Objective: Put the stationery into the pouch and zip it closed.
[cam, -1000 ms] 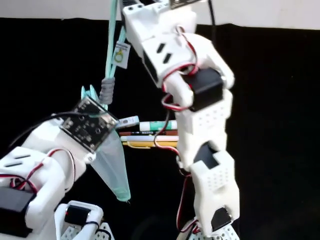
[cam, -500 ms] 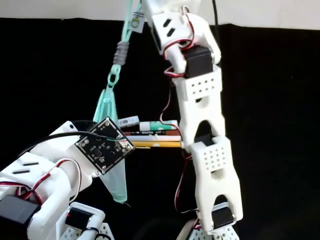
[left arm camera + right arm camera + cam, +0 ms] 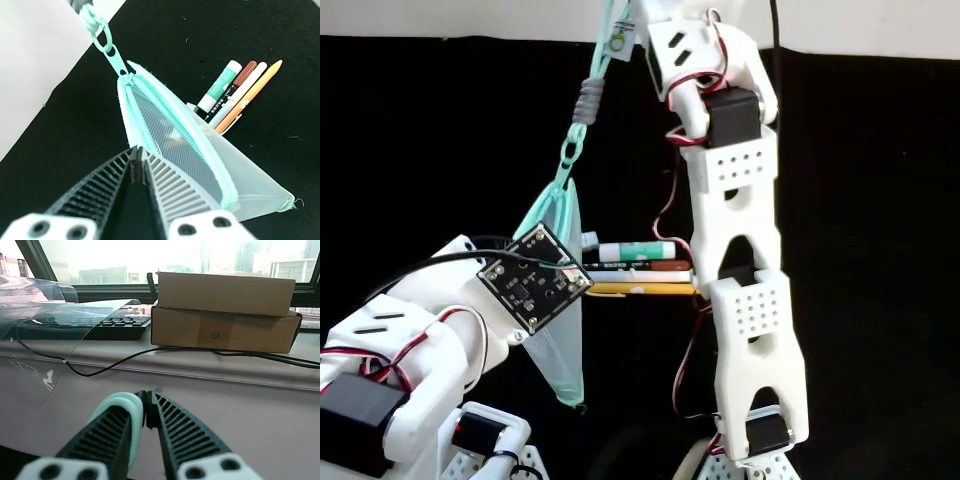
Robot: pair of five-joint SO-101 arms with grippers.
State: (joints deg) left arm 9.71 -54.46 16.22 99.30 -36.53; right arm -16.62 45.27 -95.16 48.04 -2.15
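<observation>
A mint mesh pouch (image 3: 560, 335) (image 3: 190, 160) hangs stretched above the black table. My left gripper (image 3: 139, 167) is shut on the pouch's edge near the zipper end. A mint zipper pull (image 3: 106, 46) leads into a grey-sleeved strap (image 3: 588, 100) that runs up and back. My right gripper (image 3: 147, 412) is shut on that mint strap (image 3: 127, 415), high above the table's far edge. Several pens (image 3: 638, 268) (image 3: 235, 95) lie side by side on the table to the right of the pouch: a green-and-white marker (image 3: 219, 87), a brown one, a white one and a yellow one.
The right arm's white links (image 3: 740, 250) stand tall just right of the pens. Both arm bases sit at the table's front edge. A white strip (image 3: 880, 25) borders the far side. The right wrist view looks at a cardboard box (image 3: 225, 312) and keyboard (image 3: 112, 322) on a sill.
The right arm has risen and swung right, drawing the strap up and pulling the pouch taut. The left arm has shifted slightly right with the pouch edge held.
</observation>
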